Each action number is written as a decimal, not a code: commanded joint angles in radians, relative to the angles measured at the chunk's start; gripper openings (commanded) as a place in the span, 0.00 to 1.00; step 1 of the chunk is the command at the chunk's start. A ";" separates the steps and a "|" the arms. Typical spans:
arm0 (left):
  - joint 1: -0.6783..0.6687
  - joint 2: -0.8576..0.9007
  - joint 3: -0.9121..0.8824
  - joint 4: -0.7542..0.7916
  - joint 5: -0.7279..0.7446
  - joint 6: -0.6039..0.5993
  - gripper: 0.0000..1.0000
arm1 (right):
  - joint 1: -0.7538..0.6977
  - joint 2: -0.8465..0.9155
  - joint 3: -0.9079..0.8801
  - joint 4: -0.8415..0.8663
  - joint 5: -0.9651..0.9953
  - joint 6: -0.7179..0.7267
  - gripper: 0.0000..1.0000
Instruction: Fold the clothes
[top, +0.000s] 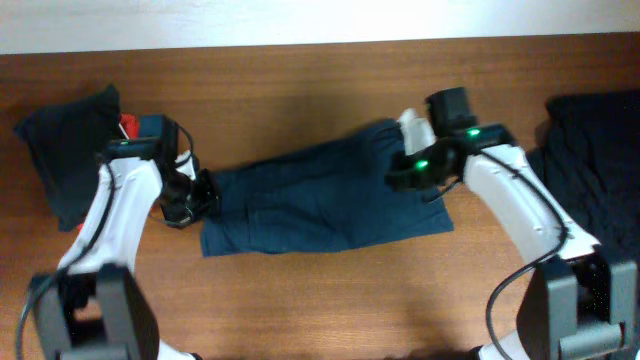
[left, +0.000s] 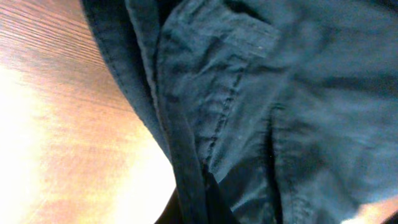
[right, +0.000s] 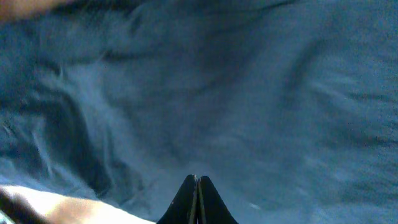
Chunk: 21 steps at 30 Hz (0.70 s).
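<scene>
The navy-blue shorts (top: 320, 200) lie spread across the middle of the wooden table. My left gripper (top: 196, 196) is at their left edge. In the left wrist view the waistband and a pocket (left: 249, 93) fill the frame, and a fold of fabric runs down into the jaws (left: 196, 214), which look shut on it. My right gripper (top: 403, 176) is over the upper right part of the shorts. Its fingers (right: 197, 180) are pressed together with their tips above the blue fabric (right: 249, 93).
A folded dark garment (top: 62, 150) lies at the back left, with a small red thing (top: 127, 123) beside it. A heap of dark clothes (top: 595, 150) lies at the right edge. Bare wooden table (top: 330, 300) shows in front of the shorts.
</scene>
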 joint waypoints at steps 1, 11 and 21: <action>-0.003 -0.167 0.028 -0.037 -0.007 0.025 0.01 | 0.143 0.069 -0.044 0.031 -0.027 -0.022 0.04; -0.003 -0.294 0.028 0.001 0.075 0.024 0.00 | 0.512 0.386 -0.049 0.460 -0.228 0.143 0.06; -0.003 -0.294 0.028 0.001 0.000 0.025 0.00 | 0.273 0.173 0.009 0.087 -0.106 0.021 0.11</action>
